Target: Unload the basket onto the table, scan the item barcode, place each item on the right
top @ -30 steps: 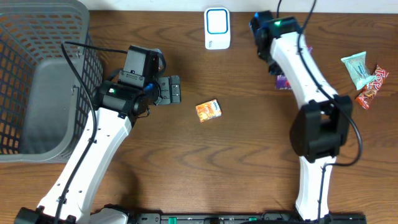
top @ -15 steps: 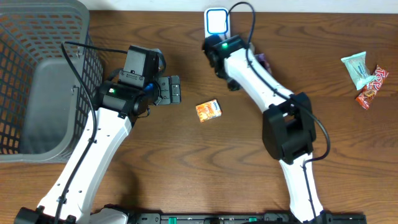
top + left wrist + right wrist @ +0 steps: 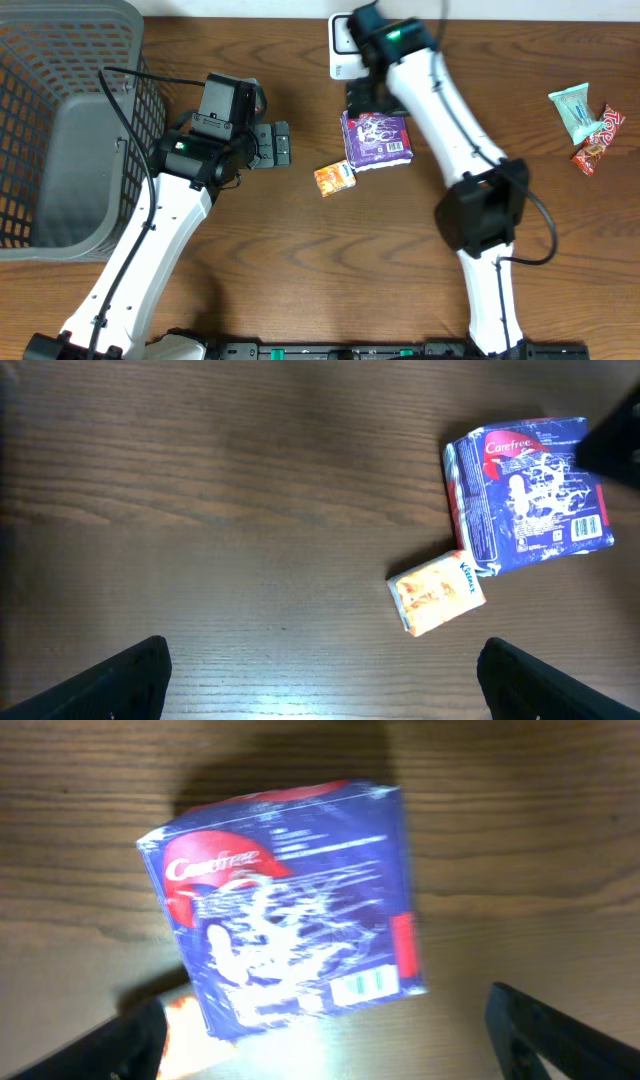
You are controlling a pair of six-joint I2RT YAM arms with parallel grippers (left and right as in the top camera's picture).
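One purple Carefree pack [image 3: 377,140] flat, upper ctr, just beside one orange tissue pack [image 3: 335,177] — right gripper [image 3: 363,97] over it, jaws wide, empty. Left gripper [image 3: 281,145] wide too. One scanner [image 3: 340,62], one basket [image 3: 90,60], two snacks [image 3: 577,110] far right — brown wood table [image 3: 330,270].

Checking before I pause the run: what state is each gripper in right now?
Left gripper: open, empty.
Right gripper: open, holding nothing; the purple Carefree pack lies free on the table under it.
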